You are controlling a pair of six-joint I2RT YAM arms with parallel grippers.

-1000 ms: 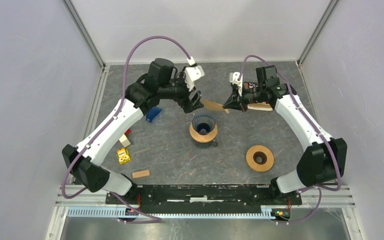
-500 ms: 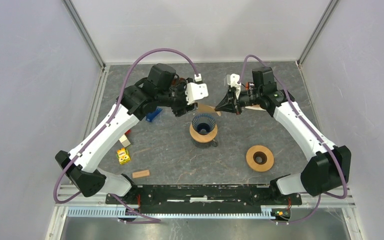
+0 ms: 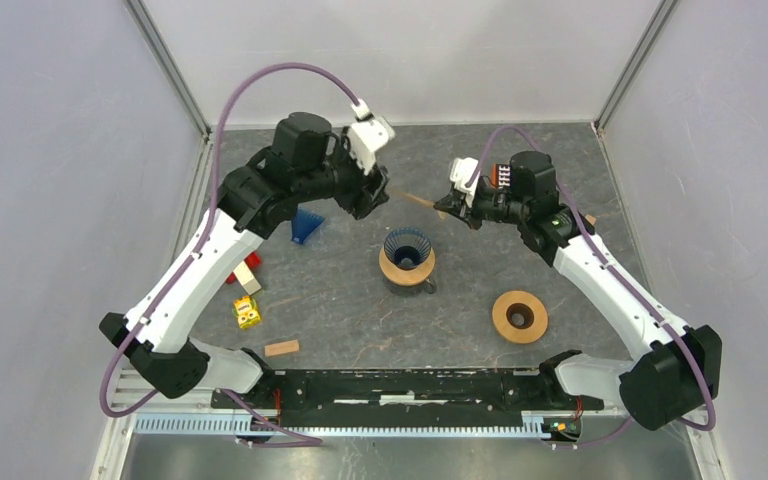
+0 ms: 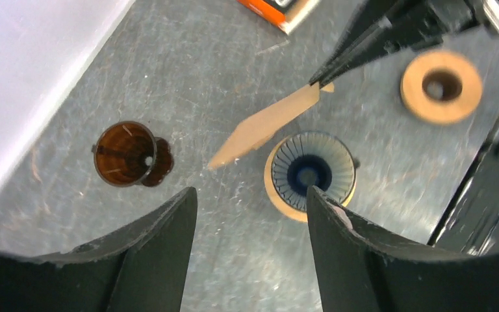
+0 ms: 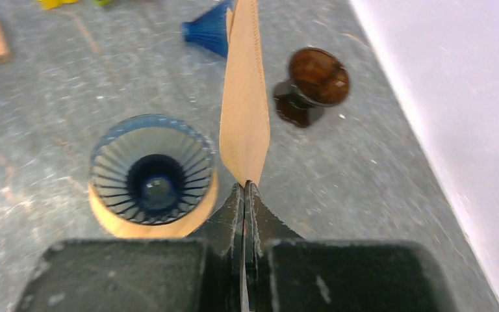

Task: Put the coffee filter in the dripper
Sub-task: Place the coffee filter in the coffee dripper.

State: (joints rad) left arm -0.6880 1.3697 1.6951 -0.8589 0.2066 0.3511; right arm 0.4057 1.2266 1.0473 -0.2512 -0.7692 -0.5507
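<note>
My right gripper [image 5: 243, 190] has its jaws pressed together on one corner of the coffee filter [image 5: 243, 110], a flat, folded brown paper that sticks straight out from my fingertips. From overhead the filter sits at about 12 o'clock from the dripper [image 3: 407, 250], the blue ribbed cone on its wooden base in the middle of the table [image 3: 340, 300]. There it shows only as a thin sliver, so it appears to hang beside the rim rather than over the mouth; it is not in the dripper. My left gripper [image 4: 250, 195] hovers at roughly 11 o'clock from the dripper, jaws apart with nothing between them. A spare wooden ring [image 3: 519, 316] lies at 4 o'clock and a small blue funnel [image 3: 307, 227] at 9 o'clock. A brown glass cup [image 5: 317, 77] stands beyond the filter, close to the wall.
</note>
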